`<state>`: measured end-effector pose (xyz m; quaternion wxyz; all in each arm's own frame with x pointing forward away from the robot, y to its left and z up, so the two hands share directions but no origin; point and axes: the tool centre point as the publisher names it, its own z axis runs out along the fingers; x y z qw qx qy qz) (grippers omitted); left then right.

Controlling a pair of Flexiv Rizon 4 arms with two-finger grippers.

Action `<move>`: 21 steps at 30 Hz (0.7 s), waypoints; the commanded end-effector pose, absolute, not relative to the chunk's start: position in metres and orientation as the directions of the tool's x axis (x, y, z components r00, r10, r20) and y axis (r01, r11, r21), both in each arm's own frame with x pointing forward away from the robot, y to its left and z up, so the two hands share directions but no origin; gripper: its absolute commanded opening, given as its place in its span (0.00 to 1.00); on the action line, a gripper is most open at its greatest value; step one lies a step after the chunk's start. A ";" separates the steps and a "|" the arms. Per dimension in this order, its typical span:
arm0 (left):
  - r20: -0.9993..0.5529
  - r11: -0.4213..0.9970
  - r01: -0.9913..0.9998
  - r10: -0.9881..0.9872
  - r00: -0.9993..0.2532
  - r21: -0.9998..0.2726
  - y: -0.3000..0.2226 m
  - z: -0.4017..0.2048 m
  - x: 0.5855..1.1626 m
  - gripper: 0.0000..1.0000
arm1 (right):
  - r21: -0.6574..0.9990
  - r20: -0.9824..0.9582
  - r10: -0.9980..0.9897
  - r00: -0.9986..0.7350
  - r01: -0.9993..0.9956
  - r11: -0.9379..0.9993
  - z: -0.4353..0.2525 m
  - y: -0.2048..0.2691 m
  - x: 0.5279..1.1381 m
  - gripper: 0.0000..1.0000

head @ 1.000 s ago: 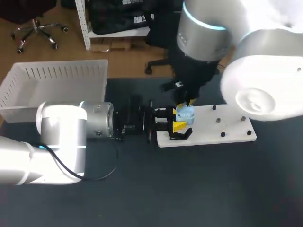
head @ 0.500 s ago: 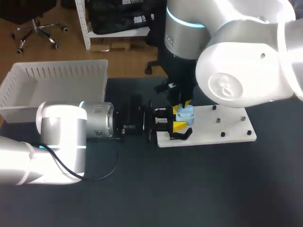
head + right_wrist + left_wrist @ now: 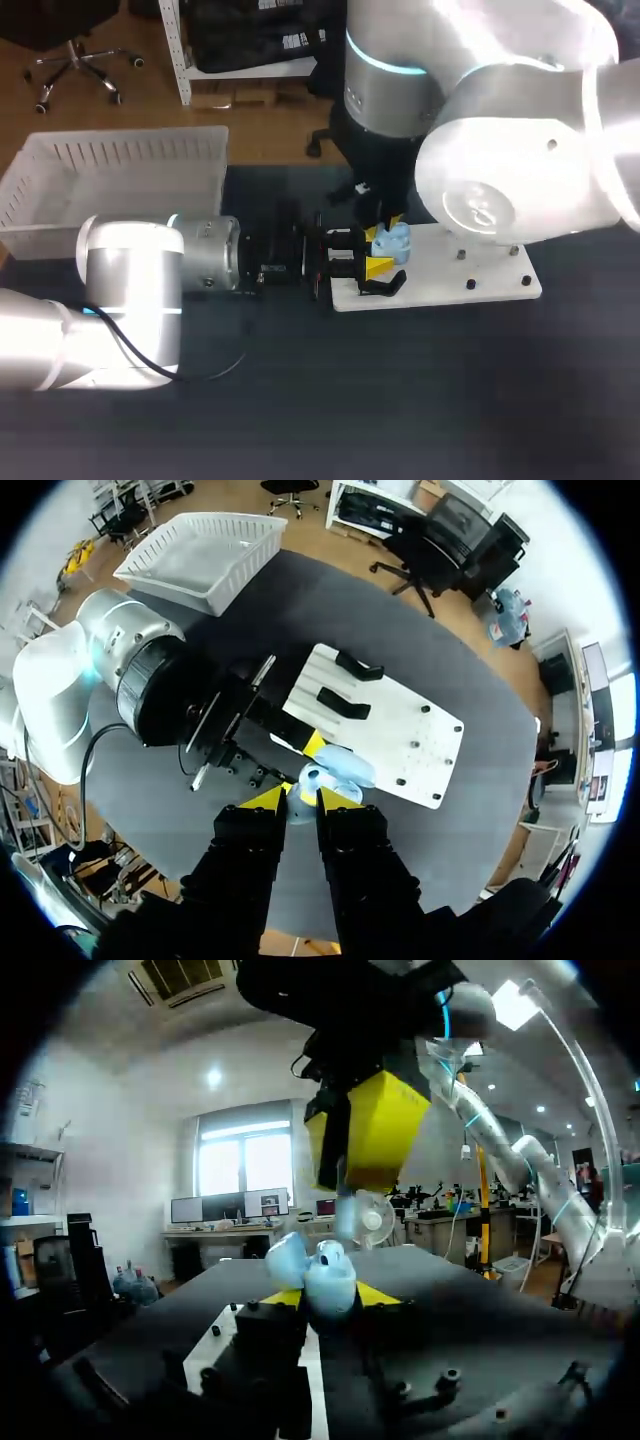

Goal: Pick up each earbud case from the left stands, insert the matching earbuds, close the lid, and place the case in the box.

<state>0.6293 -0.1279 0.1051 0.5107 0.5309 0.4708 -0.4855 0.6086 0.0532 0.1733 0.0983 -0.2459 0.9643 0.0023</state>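
The left gripper point(image 3: 380, 250) clenched the smooth, rounded pale-blue earbud case point(image 3: 395, 240) at the flat white board's point(image 3: 495, 270) left edge. The right gripper point(image 3: 300, 798) held a pale-blue earbud.

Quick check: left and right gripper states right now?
Left gripper: closed on the light-blue earbud case.
Right gripper: closed on a light-blue earbud; it hangs just above the case.

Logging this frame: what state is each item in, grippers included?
Earbud case: lid open, held at the end of the white board.
Left gripper: shut on the case from both sides.
Right gripper: directly above the open case.
White box: no case visible inside.
Black stands: nothing on them.
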 end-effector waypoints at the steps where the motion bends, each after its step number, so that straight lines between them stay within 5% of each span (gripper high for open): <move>1: -0.996 -0.027 0.996 0.002 0.089 0.089 -0.128 0.104 0.627 0.00 | -0.049 -0.205 -0.472 -0.858 -0.473 0.880 0.168 0.051 0.609 0.00; 21: -0.996 -0.027 0.996 0.002 0.089 0.089 -0.128 0.104 0.627 0.00 | -0.086 -0.257 -0.482 -0.837 -0.477 0.875 0.163 0.047 0.609 0.00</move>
